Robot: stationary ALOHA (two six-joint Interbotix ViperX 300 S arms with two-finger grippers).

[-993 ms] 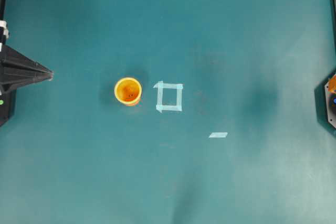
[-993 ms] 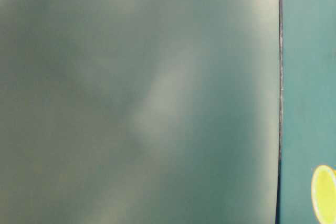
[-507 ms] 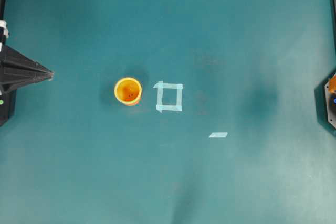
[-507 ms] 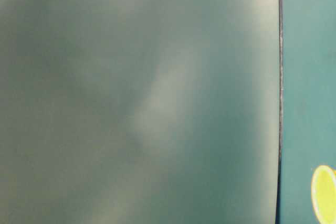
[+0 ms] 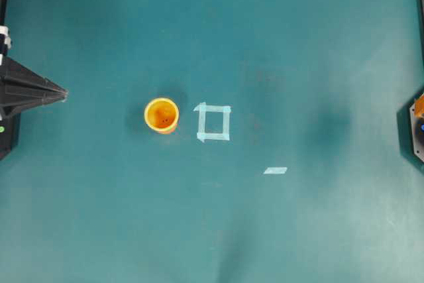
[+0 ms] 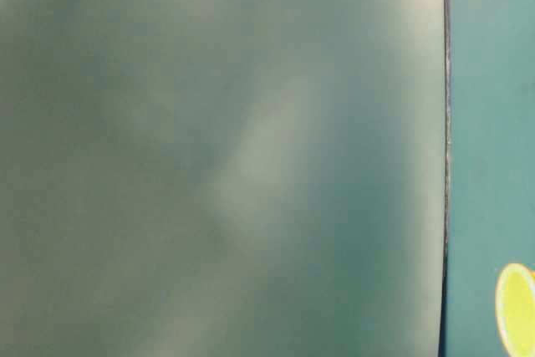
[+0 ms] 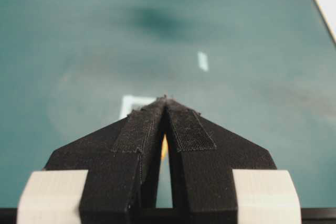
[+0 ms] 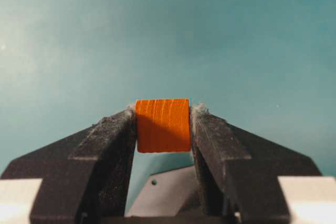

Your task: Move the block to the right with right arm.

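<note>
The block [image 8: 163, 124], a small orange cube, sits clamped between the black padded fingers of my right gripper [image 8: 164, 110], held above the teal table. In the overhead view the right arm [image 5: 416, 134] sits at the far right edge, with a bit of orange [image 5: 419, 105] on it. My left gripper [image 5: 63, 93] rests at the far left edge, its pointed jaws pressed together with nothing in them; in the left wrist view its tips [image 7: 165, 99] meet.
An orange cup [image 5: 161, 115] stands upright left of centre; its rim shows in the table-level view [image 6: 516, 308]. A pale tape square [image 5: 213, 122] lies just right of it, and a short tape strip [image 5: 275, 170] further right and nearer.
</note>
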